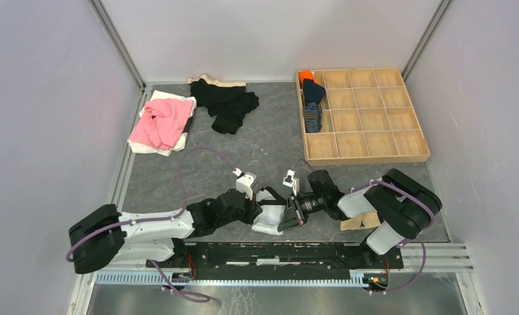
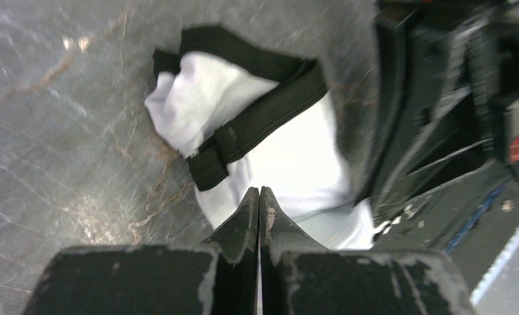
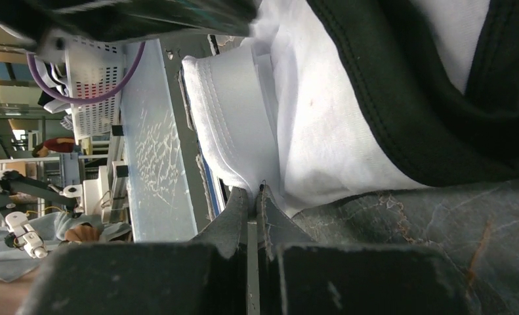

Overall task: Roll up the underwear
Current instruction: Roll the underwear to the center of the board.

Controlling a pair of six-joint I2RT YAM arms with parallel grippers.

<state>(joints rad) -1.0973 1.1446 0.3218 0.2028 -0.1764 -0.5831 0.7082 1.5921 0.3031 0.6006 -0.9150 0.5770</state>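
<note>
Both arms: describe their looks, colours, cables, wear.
The left arm and right arm have white links between bulky black joint housings. A purple cable runs along each, and a small white camera sits on each wrist. The left gripper and right gripper are black, their tapered fingers scuffed pale at the edges.

light: even, bright overhead | shadows: soft | left wrist: motion-blurred right | right wrist: sharp

No text, label, brand or number can be read in any view — the black waistband [image 2: 256,118] on the white underwear [image 2: 296,164] is too blurred to tell.
</note>
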